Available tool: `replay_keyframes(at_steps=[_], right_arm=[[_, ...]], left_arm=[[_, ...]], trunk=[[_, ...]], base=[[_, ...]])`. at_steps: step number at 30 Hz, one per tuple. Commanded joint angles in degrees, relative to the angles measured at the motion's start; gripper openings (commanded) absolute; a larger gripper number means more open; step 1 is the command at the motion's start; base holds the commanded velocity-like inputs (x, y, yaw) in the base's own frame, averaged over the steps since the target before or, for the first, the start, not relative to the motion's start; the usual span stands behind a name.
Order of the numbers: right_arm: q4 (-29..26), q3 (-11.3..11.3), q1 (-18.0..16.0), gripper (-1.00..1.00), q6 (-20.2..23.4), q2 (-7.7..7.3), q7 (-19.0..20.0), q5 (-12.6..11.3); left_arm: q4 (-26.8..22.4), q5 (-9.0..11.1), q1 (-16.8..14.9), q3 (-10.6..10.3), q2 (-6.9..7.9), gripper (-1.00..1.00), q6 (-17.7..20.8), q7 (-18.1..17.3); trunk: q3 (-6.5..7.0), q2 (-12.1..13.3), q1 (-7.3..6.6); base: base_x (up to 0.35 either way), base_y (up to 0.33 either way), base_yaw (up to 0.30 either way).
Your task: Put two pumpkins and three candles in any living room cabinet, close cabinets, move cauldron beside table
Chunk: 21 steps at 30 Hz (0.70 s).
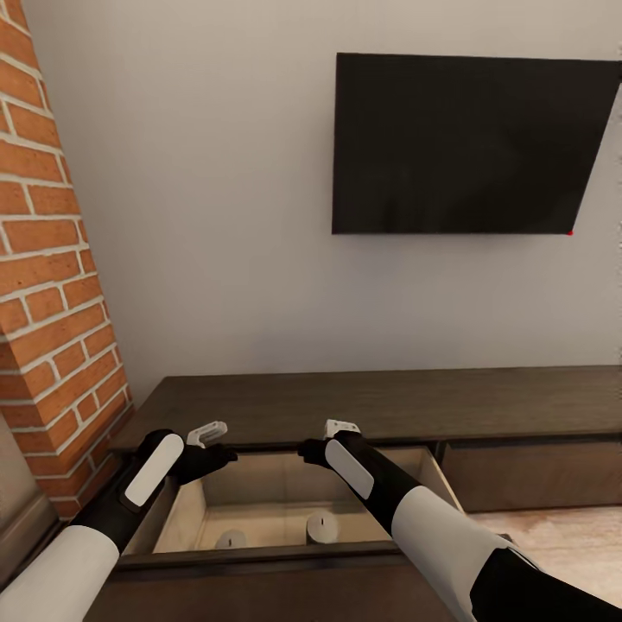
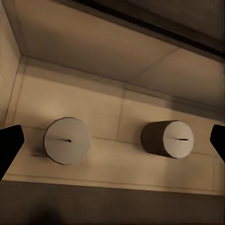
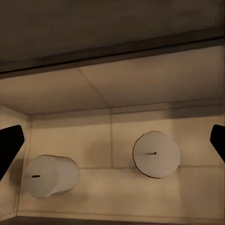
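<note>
Candles: two stand in the cabinet's point(image 1: 380, 402) open drawer point(image 1: 285, 497), one point(image 1: 321, 525) beside the other point(image 1: 231, 539). Small, stiff, probably light; pinch the round sides. Left gripper point(image 1: 218, 442) and right gripper point(image 1: 321, 439) hover above, fingers apart, empty.

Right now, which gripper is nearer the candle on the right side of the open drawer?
The right gripper, above that candle. The left gripper hangs over the drawer's left part, nearer the other candle.
</note>
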Motion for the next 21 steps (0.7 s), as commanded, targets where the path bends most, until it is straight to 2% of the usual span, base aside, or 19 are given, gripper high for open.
replay_keyframes(at_steps=[1, 3, 16, 21], right_arm=[[0.0, 0.2, -0.1, 1.0, 0.1, 0.0, -0.4, -0.3], [0.0, 0.2, -0.1, 1.0, 0.1, 0.0, -0.4, -0.3], [0.0, 0.2, -0.1, 1.0, 0.1, 0.0, -0.4, -0.3], [0.0, 0.2, -0.1, 1.0, 0.1, 0.0, -0.4, -0.3]], left_arm=[[-0.1, 0.6, 0.0, -0.2, 0.06, 1.0, 0.0, 0.6], [-0.1, 0.6, 0.0, -0.2, 0.01, 1.0, 0.0, 0.6], [-0.1, 0.6, 0.0, -0.2, -0.08, 1.0, 0.0, 0.9], [-0.1, 0.6, 0.0, -0.2, -0.12, 1.0, -0.1, 0.9]], trunk=[[0.16, 0.0, -0.04], [0.6, 0.1, -0.13], [2.93, 5.3, -2.99], [3.86, 7.3, -4.09]], base=[[-0.062, 0.0, 0.0], [-0.033, 0.0, 0.0], [-0.006, 0.0, 0.0], [-0.206, 0.0, 0.03]])
